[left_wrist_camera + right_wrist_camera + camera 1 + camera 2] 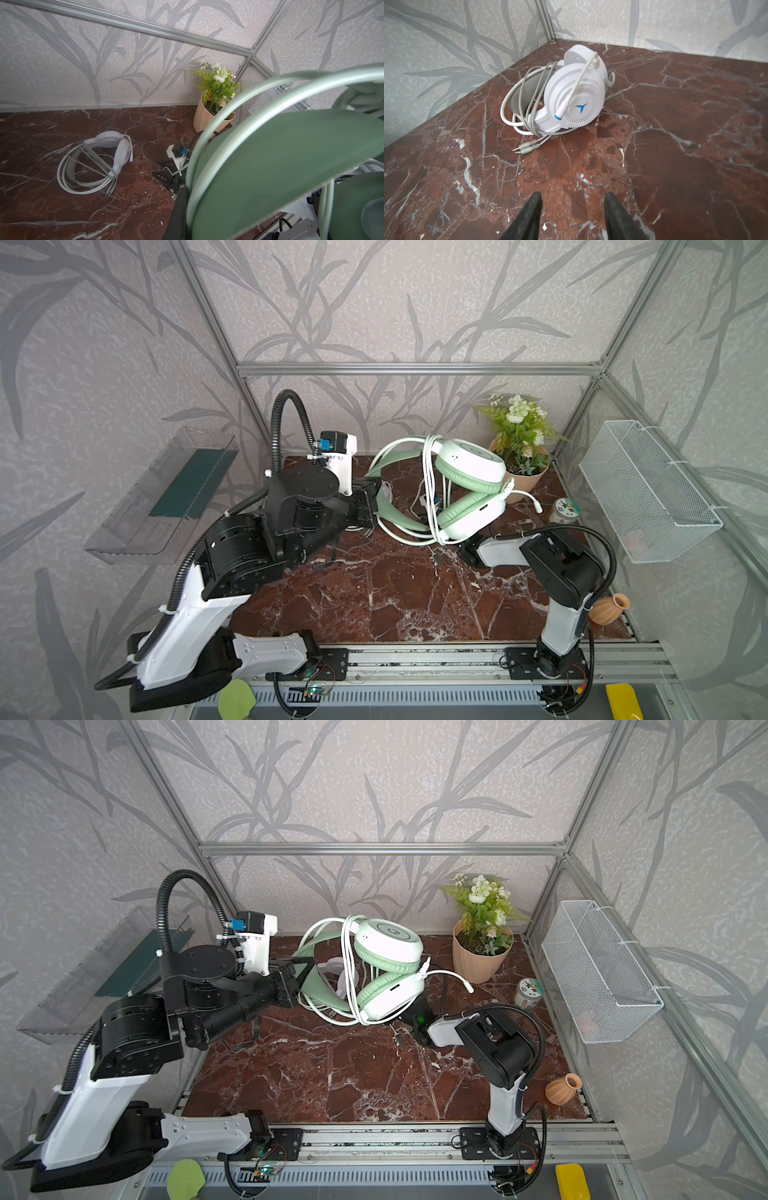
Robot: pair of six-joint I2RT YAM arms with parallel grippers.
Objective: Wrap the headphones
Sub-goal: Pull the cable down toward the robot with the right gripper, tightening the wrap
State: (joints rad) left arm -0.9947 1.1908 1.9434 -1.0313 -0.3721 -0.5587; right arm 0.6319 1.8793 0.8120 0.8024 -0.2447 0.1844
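The mint green headphones [471,466] [388,946] hang in the air over the back of the marble table [395,593]. My left gripper [374,506] [297,984] is shut on their headband [280,166]. Their pale cable [430,489] is looped around the band next to the ear cups. The white headphones [575,99] [108,153] lie on the table behind, with their cable wound round them and the plugs [527,148] on the marble. My right gripper [572,199] is open and empty just above the table, below the mint ear cups. Those cups hide its fingertips in both top views.
A potted plant [519,448] stands at the back right, with a small jar [563,510] in front of it. A terracotta vase [609,608] sits at the right edge. A wire basket [648,489] hangs on the right wall and a clear tray [166,493] on the left wall.
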